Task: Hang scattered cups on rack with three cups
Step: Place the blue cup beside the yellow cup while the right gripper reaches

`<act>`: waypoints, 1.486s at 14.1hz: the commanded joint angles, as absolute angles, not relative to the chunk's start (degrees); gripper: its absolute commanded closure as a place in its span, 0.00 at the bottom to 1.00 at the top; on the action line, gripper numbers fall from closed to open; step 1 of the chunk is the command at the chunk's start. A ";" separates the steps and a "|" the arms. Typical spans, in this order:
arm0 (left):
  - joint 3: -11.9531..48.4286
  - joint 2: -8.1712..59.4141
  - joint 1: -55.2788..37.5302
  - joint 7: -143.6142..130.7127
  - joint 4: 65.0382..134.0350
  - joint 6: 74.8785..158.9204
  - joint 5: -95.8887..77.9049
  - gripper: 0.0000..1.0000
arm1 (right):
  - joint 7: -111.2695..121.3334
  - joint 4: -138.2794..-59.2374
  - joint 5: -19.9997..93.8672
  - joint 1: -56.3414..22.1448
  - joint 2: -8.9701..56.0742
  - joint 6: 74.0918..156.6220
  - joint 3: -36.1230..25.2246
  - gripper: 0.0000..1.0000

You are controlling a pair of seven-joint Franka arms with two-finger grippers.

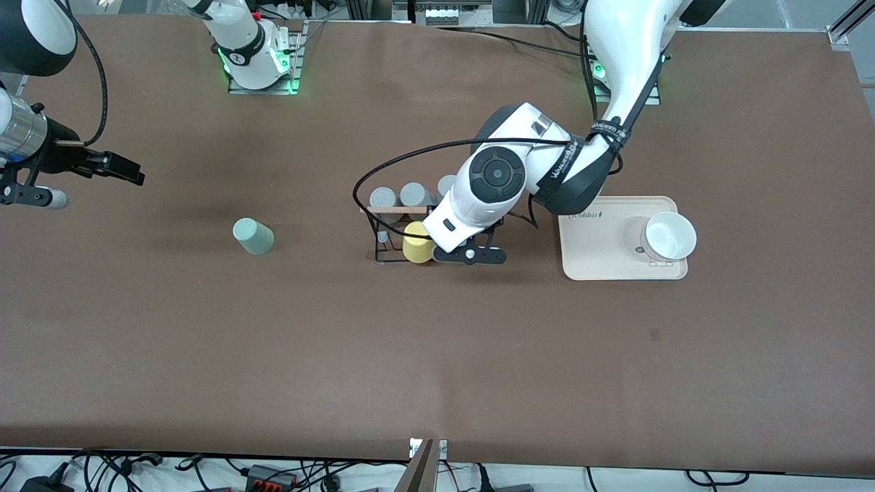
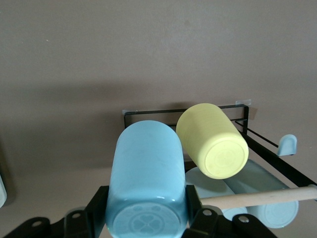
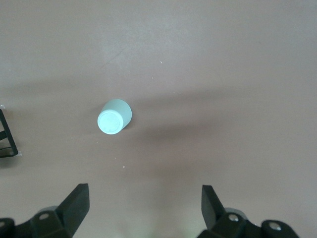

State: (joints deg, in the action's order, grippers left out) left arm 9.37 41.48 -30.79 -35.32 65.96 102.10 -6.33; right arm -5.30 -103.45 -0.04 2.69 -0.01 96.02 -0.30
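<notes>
The left gripper (image 2: 146, 223) is clenched on a light blue tapered plastic cup (image 2: 147, 181), held just beside the yellow plastic cup (image 2: 212, 140) on the small black wire rack (image 2: 257, 144); a skewed approach could knock that yellow cup or miss a peg. The right gripper (image 3: 143, 203), fingers spread and holding nothing, waits above the pale mint green cup (image 3: 115, 117), which rests base-up on the brown desk (image 3: 223, 74), plain and handleless.

High front camera faces both arms; wrist cameras look down close, sharing the rack (image 1: 400, 232).

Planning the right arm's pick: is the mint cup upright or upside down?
Upside down: the mint cup stands on the table with its closed base facing up.
</notes>
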 commanded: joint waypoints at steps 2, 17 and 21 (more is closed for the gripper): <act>8.96 43.06 -31.55 -35.51 63.98 101.95 -4.39 0.77 | -5.89 -104.94 0.97 3.25 -1.32 97.03 -0.44 0.00; 8.96 45.36 -31.56 -35.68 63.99 104.24 -4.39 0.00 | -4.22 -125.85 0.90 -6.75 2.80 130.23 0.09 0.00; 9.05 40.80 -26.74 -35.51 63.90 98.36 -4.48 0.00 | -4.39 -125.86 -2.72 -8.09 8.25 135.60 0.09 0.00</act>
